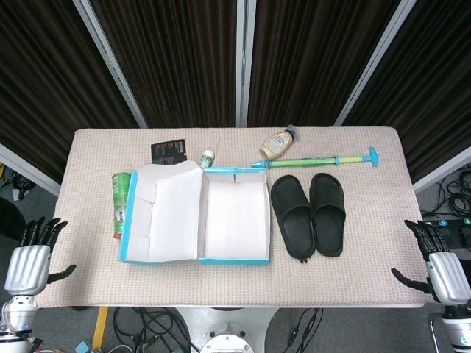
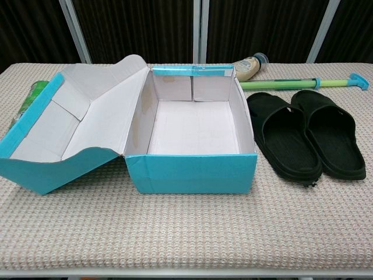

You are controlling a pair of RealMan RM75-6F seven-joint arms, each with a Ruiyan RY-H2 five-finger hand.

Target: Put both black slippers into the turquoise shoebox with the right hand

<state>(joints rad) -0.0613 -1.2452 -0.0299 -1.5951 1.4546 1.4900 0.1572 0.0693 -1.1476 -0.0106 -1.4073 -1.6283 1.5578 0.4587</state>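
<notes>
Two black slippers lie side by side on the beige table, right of the box: the left slipper (image 1: 294, 215) (image 2: 284, 140) nearest the box, the right slipper (image 1: 327, 212) (image 2: 329, 138) beside it. The turquoise shoebox (image 1: 234, 218) (image 2: 192, 169) stands open with a bare white inside, its lid (image 1: 158, 213) (image 2: 55, 137) folded out to the left. My right hand (image 1: 438, 266) hangs open off the table's right front corner, far from the slippers. My left hand (image 1: 31, 259) is open off the left front corner. Neither hand shows in the chest view.
Behind the slippers lie a green and blue pump-like stick (image 1: 320, 159) (image 2: 303, 83) and a beige bottle (image 1: 278, 143) (image 2: 249, 65). A green can (image 1: 121, 202) lies left of the lid. A black packet (image 1: 169, 151) and a small white bottle (image 1: 208, 157) sit behind the box.
</notes>
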